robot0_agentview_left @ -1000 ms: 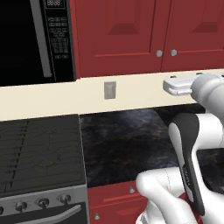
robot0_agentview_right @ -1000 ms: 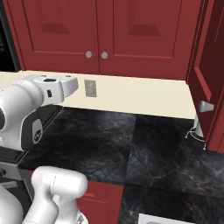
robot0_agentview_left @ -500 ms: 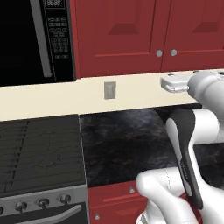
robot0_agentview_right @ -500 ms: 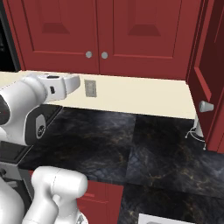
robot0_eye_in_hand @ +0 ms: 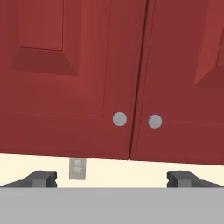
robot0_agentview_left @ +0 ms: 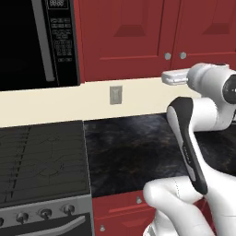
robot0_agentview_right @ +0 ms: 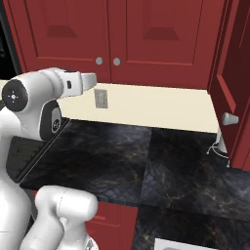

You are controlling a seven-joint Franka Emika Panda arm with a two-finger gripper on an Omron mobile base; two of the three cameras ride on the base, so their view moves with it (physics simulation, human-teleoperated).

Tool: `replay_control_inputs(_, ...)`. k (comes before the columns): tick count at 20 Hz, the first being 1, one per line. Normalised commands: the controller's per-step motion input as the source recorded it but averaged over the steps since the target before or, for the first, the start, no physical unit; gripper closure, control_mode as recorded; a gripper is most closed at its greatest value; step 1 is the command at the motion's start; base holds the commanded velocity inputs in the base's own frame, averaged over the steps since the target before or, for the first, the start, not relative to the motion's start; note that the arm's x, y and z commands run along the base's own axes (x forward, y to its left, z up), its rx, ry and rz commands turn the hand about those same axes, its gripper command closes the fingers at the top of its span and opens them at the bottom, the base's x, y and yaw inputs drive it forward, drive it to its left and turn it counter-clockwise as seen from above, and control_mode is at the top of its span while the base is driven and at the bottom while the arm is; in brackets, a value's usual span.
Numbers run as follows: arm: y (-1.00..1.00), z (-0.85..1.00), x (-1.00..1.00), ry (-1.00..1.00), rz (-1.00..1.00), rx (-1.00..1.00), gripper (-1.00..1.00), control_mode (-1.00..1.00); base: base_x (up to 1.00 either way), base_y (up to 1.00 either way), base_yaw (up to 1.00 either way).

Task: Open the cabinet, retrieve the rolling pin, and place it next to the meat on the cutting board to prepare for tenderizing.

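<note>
Your gripper [robot0_eye_in_hand: 112,179] is spread wide, holding nothing. It's aimed at the cabinet [robot0_eye_in_hand: 78,74] knobs [robot0_eye_in_hand: 119,119], likely lining up a pull.

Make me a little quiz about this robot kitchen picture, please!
1. True or false: the two doors of the cabinet in front of the hand are shut.
2. What colour are the knobs on those doors?
A. grey
B. gold
C. black
3. Fill the gap: the gripper has its fingers spread wide, so it is ____.

Key: 1 true; 2 A; 3 open, holding nothing.
</note>
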Motion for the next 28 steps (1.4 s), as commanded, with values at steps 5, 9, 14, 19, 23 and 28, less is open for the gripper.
replay_control_inputs(5, -0.09, 0.28, 0.2, 0.07, 0.0, 0.0, -1.0, -1.0, 0.0, 0.0, 0.0)
replay_control_inputs(9, -0.15, 0.29, 0.07, 0.02, 0.0, 0.0, -1.0, -1.0, 0.0, 0.0, 0.0)
replay_control_inputs(14, -0.06, 0.17, 0.04, 0.0, 0.0, 0.0, -1.0, -1.0, 0.0, 0.0, 0.0)
replay_control_inputs(19, 0.02, 0.03, 0.25, 0.0, 0.0, 0.0, -1.0, -1.0, 0.0, 0.0, 0.0)
replay_control_inputs(23, 0.1, 0.0, 0.34, 0.0, 0.0, 0.0, -1.0, -1.0, 0.0, 0.0, 0.0)
replay_control_inputs(28, 0.13, 0.0, 0.32, 0.0, 0.0, 0.0, -1.0, -1.0, 0.0, 0.0, 0.0)
